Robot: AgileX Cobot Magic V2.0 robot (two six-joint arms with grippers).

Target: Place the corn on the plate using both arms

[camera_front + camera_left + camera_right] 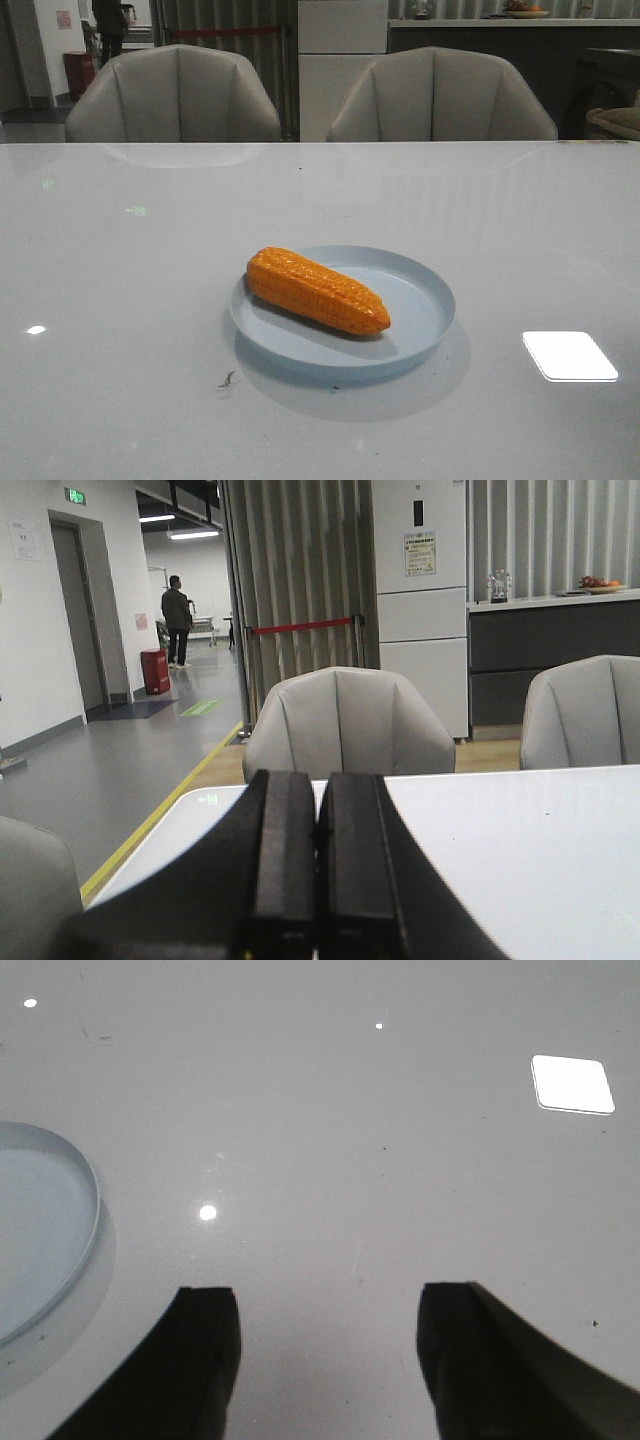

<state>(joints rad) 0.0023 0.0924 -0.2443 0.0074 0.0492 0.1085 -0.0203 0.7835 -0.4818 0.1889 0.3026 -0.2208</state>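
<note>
The orange-yellow corn (317, 290) lies on its side on the pale blue plate (420, 290) in the middle of the white table, its thick end over the plate's left rim. Neither arm shows in the front view. In the left wrist view my left gripper (318, 780) is shut, its black fingers pressed together with nothing between them, aimed level across the table toward the chairs. My right gripper (327, 1300) stands open over bare table, and the plate's rim (85, 1175) shows off to one side of it. The corn is out of both wrist views.
Two grey chairs (175, 95) (440, 95) stand behind the table's far edge. A bright ceiling-light reflection (569, 355) lies on the table right of the plate. A small dark speck (227, 379) sits near the plate's front left.
</note>
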